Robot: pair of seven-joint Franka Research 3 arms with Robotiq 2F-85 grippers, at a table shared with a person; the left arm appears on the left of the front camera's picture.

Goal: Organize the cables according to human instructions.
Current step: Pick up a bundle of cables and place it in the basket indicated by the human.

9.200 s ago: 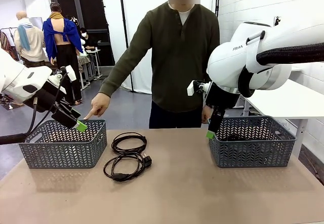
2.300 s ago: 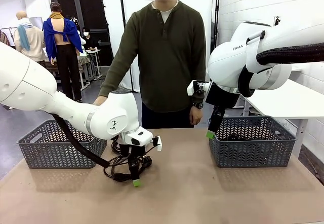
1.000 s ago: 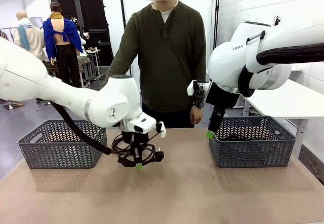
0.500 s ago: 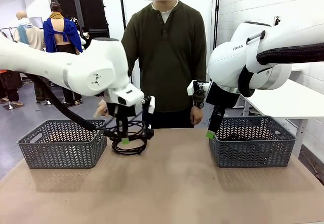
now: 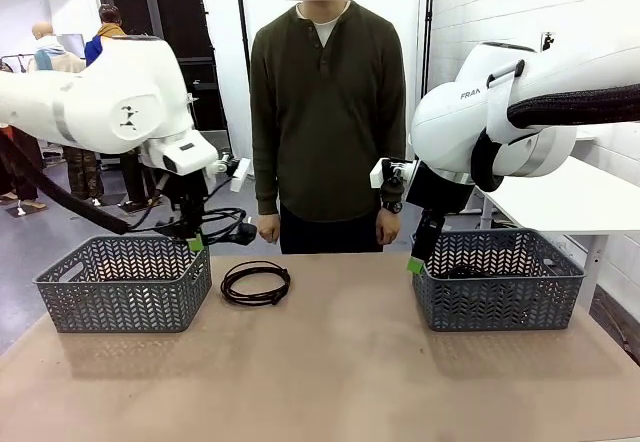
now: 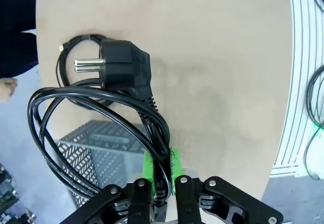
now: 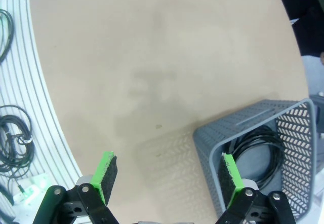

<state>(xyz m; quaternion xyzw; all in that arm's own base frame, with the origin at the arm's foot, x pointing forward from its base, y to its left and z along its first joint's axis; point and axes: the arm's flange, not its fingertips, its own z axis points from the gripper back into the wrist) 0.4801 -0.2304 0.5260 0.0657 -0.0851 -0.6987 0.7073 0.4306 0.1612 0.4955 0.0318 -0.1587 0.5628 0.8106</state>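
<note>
Table [image 5: 350,382]: tan top, bearing two grey baskets.

Loose cable [image 5: 255,284]: flat round coil, lying on the table just beside the left basket [image 5: 120,287].

Right gripper [image 7: 167,171]: fingers standing spread, gripping nothing, hanging at the right basket [image 5: 495,292]. The right wrist view is looking down on a coil [image 7: 263,148] lying inside the basket.

Left gripper [image 6: 161,165]: pads clenching the held cable [image 6: 126,117], raised by the left basket's rim. The left wrist view is presenting its plug [image 6: 124,67], long axis level, two pins pointing at the table edge by the person [image 5: 325,112].

Lettering [image 5: 470,94]: reading "FRAN" on the right arm, the rest being cut off.
</note>
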